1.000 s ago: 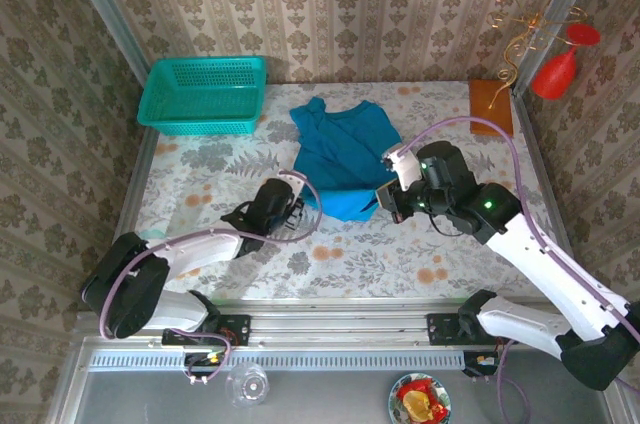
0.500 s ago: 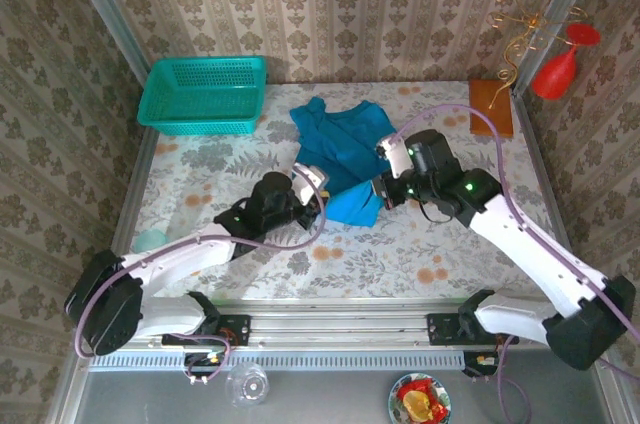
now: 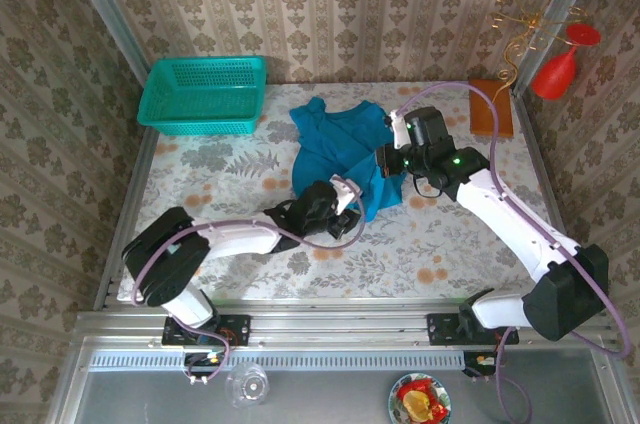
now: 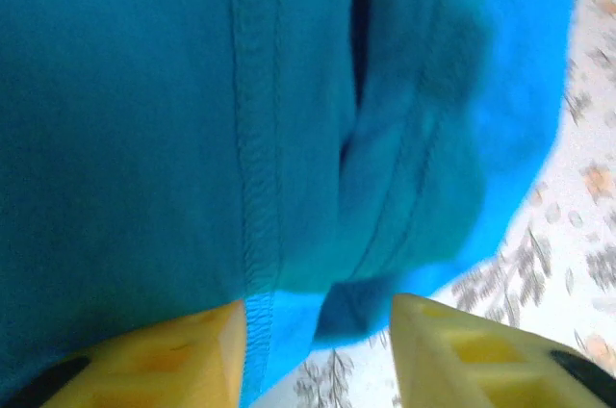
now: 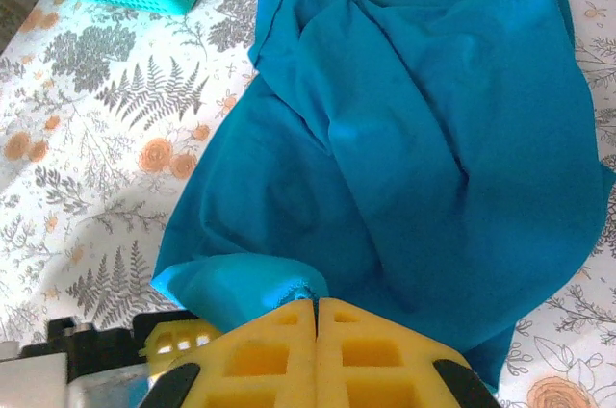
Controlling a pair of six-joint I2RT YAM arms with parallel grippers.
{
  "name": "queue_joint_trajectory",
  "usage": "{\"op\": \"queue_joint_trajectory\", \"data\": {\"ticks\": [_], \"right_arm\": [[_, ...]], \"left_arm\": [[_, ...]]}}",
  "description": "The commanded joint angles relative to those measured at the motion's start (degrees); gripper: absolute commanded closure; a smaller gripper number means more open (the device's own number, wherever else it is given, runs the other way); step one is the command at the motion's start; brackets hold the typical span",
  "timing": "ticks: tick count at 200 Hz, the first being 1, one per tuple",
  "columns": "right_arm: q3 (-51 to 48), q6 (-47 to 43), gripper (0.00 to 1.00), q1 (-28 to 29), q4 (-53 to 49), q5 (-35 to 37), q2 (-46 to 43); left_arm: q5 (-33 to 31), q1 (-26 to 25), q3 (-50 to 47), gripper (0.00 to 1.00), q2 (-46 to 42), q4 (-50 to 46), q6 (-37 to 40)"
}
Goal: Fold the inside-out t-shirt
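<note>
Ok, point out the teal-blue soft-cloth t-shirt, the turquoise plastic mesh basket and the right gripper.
teal-blue soft-cloth t-shirt (image 3: 335, 139): top external view, middle of its body.
turquoise plastic mesh basket (image 3: 200, 125): top external view, near wall.
right gripper (image 5: 316, 306): right wrist view, where its yellow fingertips meet.

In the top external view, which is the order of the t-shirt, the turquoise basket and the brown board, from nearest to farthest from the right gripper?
1. The teal-blue t-shirt, mid-table: the right gripper is shut on its edge.
2. The brown board, at the far right corner of the table.
3. The turquoise mesh basket, at the far left corner.
</note>
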Motion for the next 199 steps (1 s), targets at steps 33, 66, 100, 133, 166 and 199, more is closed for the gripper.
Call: {"op": "queue_joint_trajectory", "data": {"ticks": [33,66,100,133,166,199], "right_arm": [[-0.20,1.23,1.00,-0.99,2.43,-0.13,-0.44],[-0.46,-0.11,1.00,-3.31,1.46,1.63,-1.64],[-1.37,-0.48,1.00,-6.41,1.55,2.02,-2.88],[-1.43,-0.91,1.00,-7.62,1.99,1.32,-2.54],[0.19,-1.57,1.00,-8.21,2.60,0.46,-1.21],[9.77,-5.33,1.00,-9.78,-0.11,0.30,2.99]], "left_arm": [[-9.90,-0.20,9.41,0.53,7.17,-7.24,-2.22],[-13.87,0.73,8.72,0.66,6.17,-9.71,-2.68],[-14.09,2.50,6.23,0.85,3.39,-10.27,-2.61],[-10.83,4.72,5.19,1.00,-0.76,-10.99,-1.12],[-3.79,7.89,6.74,1.00,-5.90,-13.06,1.28],[6.23,14.62,13.99,1.00,-10.32,-19.89,3.38]]}}
